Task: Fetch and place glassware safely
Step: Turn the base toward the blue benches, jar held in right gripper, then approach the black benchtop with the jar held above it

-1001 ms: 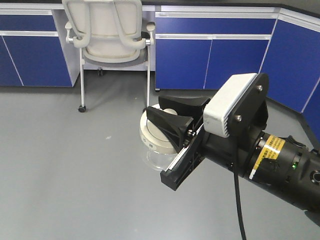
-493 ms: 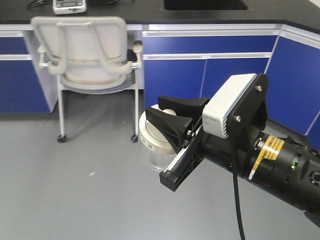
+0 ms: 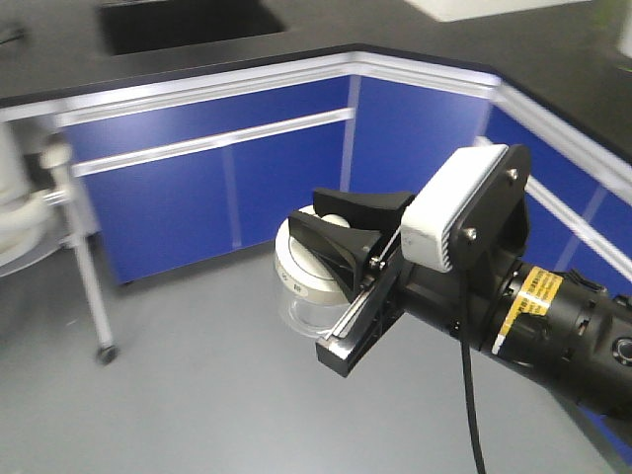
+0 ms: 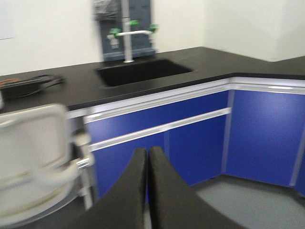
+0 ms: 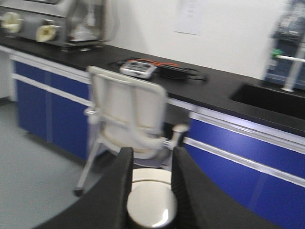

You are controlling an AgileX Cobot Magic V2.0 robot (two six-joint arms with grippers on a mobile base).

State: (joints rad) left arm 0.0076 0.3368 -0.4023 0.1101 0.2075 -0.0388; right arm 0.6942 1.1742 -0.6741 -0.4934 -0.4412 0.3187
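Note:
The glassware (image 3: 296,272) is a squat clear jar with a cream-white lid, and it hangs in the air above the grey floor. My right gripper (image 3: 316,212) is shut on its lid knob, one black finger on each side. Seen from the right wrist, the round knob (image 5: 151,204) sits between the two fingers (image 5: 121,181), with the lid (image 5: 150,175) beyond it. My left gripper (image 4: 147,151) shows only in the left wrist view. Its fingers are pressed together with nothing between them.
Blue cabinets (image 3: 197,197) under a black counter (image 3: 326,25) turn a corner ahead and run along the right. A white wheeled chair (image 3: 30,227) stands at the left, near the cabinets. The counter holds a sink (image 4: 143,71) with a tap (image 4: 127,33) and a small device (image 5: 138,68).
The whole view has swung to the right: the chair slid from centre to the left edge and the cabinet corner moved from the right towards the centre. The right gripper and jar keep the same pose.

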